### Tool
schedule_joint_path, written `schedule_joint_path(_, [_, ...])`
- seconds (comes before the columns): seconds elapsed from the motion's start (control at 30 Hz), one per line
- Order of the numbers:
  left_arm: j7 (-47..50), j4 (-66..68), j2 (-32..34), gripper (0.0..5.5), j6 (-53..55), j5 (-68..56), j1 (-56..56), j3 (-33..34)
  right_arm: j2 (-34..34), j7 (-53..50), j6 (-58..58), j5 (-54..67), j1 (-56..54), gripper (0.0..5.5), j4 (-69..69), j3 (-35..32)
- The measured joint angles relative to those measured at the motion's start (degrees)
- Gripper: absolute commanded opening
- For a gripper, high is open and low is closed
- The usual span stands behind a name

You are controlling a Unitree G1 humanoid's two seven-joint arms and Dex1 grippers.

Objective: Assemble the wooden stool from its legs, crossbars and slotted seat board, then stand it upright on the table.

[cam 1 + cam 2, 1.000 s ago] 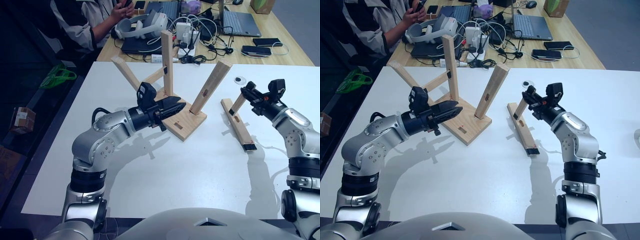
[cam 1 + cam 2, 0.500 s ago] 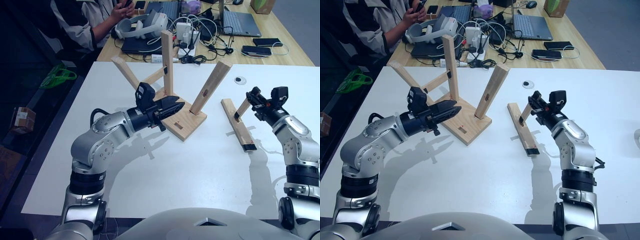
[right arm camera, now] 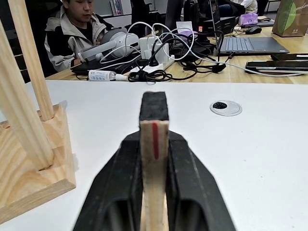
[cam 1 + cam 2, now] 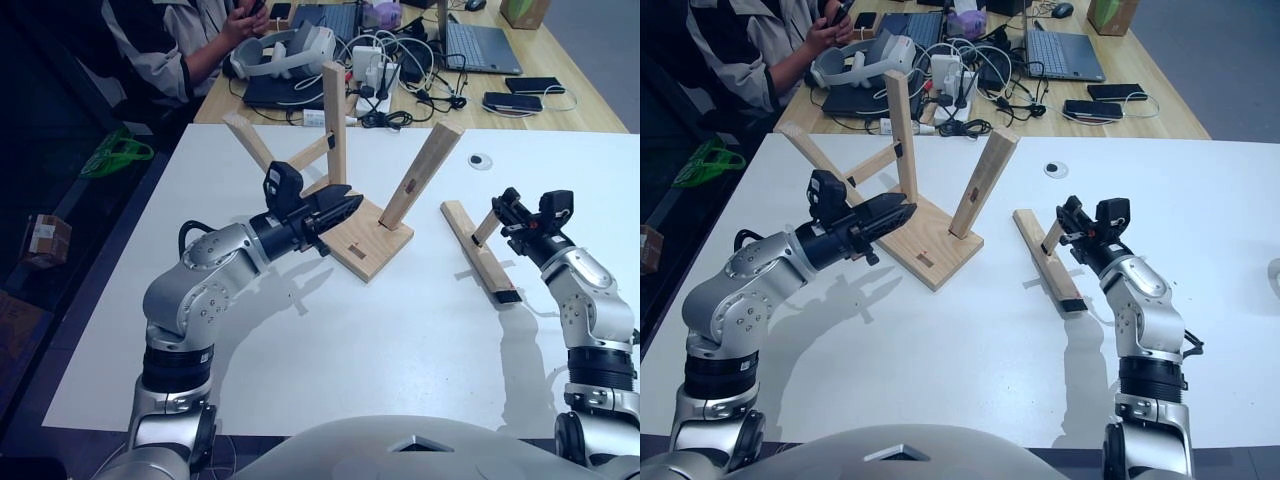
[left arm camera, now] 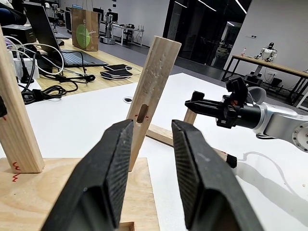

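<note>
While my left claw (image 4: 343, 204) hovers empty, jaws moderately apart, over the seat board (image 4: 366, 246), it has drawn back a touch toward the table's (image 4: 400, 340) left edge. The board lies upside down toward the middle of the far edge, with three legs (image 4: 334, 120) standing in it. Further right, my right claw (image 4: 503, 207), clamped on a short crossbar (image 4: 484, 229), has sunk toward the near edge. The bar's free end now meets the fourth leg (image 4: 493, 273), lying flat to the right of the seat board. I judge the bar is being brought to that leg's slot, and the stool remains one leg short.
</note>
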Motion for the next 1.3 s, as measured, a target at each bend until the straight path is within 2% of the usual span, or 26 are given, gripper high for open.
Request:
schedule_joint_path(0.17, [0.1,0.0,0.0,1.43,0.0,0.0,-0.5,0.2,1.2,0.3,-9.1,-2.2,2.5,0.4,2.9,1.9])
schedule_joint_path(0.3, [0.3,0.0,0.0,1.43,0.0,0.1,-0.5,0.2,1.3,0.3,-12.1,-2.8,2.6,0.4,4.3,2.9])
schedule_joint_path(0.67, [1.1,0.0,0.0,1.43,-0.1,0.2,-0.7,0.5,0.3,-1.5,-3.4,-0.3,-5.8,0.4,2.0,0.3])
schedule_joint_path(1.13, [1.9,-0.2,0.0,1.43,-0.2,0.4,-1.0,0.5,0.0,-2.7,-0.9,0.1,-8.6,0.4,-1.3,-0.9])
schedule_joint_path(1.3, [1.9,-0.3,0.4,1.43,-0.1,0.3,-1.2,0.6,0.1,-5.7,-0.9,0.2,-15.3,0.4,-3.6,-1.7])
